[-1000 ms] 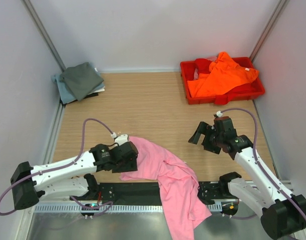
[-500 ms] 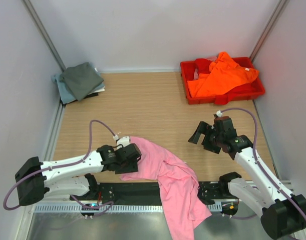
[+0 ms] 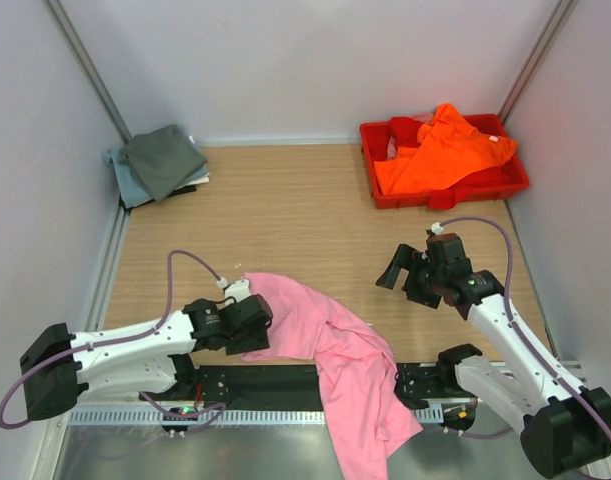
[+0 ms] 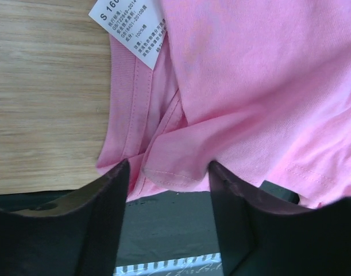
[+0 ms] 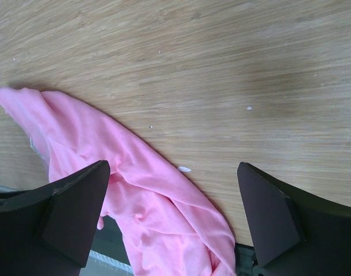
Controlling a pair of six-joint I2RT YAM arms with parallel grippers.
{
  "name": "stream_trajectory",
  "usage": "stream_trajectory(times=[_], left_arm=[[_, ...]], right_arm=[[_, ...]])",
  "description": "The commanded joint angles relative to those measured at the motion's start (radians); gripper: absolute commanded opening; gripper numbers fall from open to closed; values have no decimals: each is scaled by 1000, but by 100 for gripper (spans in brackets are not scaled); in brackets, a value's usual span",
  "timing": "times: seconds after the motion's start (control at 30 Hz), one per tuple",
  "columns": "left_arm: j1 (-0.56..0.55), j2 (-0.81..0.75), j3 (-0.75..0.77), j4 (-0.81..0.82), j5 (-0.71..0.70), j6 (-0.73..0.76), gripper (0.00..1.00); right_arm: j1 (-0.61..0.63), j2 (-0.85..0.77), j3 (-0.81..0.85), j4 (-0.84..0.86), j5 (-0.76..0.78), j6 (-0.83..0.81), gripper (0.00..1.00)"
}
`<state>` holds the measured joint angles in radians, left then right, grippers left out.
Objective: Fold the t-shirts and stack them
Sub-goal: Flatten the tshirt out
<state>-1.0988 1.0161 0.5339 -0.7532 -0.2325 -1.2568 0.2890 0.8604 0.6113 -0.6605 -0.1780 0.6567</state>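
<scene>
Pink t-shirt [image 3: 330,350] lies crumpled at the near edge of the worktop [image 3: 285,210], between the 2 arms. Its lower part spills over that edge onto the black base rail [image 3: 285,378] and the metal strip in front.

The left arm lies low and folded back at its elbow, its forearm running from the elbow at the left toward the right, with its wrist turned to the shirt's left end. The left gripper [image 3: 247,318] sits against the cloth there. In the left wrist view its 2 fingers [image 4: 106,201] stand moderately apart, with a folded hem of the pink shirt just at the gap between their tips; they are not closed on it. A white size label [image 4: 126,29] shows at the shirt's collar.

The right arm rises from its base at the near right and leans inward. The right gripper [image 3: 397,272] hangs above bare wood, well apart from the cloth, its jaws spread wide and holding nothing.

An orange t-shirt [image 3: 435,155] is heaped in the red tray [image 3: 515,185] at the far right. In the far left corner a dark grey t-shirt [image 3: 163,158] rests folded on a pale blue-grey t-shirt [image 3: 120,175].
</scene>
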Motion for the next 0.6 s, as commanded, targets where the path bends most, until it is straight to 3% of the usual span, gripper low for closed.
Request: stream_trajectory(times=[0.0,0.17,0.23,0.27,0.37,0.5,0.57], left_arm=[[-4,-43,-15,28,-18,-24,55],[-3,-50,-6,43,-28,-4,43],[-3,-41,4,49,-28,7,34],[-4,-27,9,57,-25,13,23],[-4,-14,37,60,-27,33,3],[-3,-4,167,-53,-111,91,0],[5,15,318,-127,-204,131,0]], right_arm=[[6,9,5,16,9,-11,100],[6,15,4,21,12,-11,100],[6,17,2,19,14,-12,100],[6,16,2,19,14,-11,100],[6,14,2,19,14,-11,100],[4,15,8,19,12,-12,100],[6,20,24,21,2,-9,100]])
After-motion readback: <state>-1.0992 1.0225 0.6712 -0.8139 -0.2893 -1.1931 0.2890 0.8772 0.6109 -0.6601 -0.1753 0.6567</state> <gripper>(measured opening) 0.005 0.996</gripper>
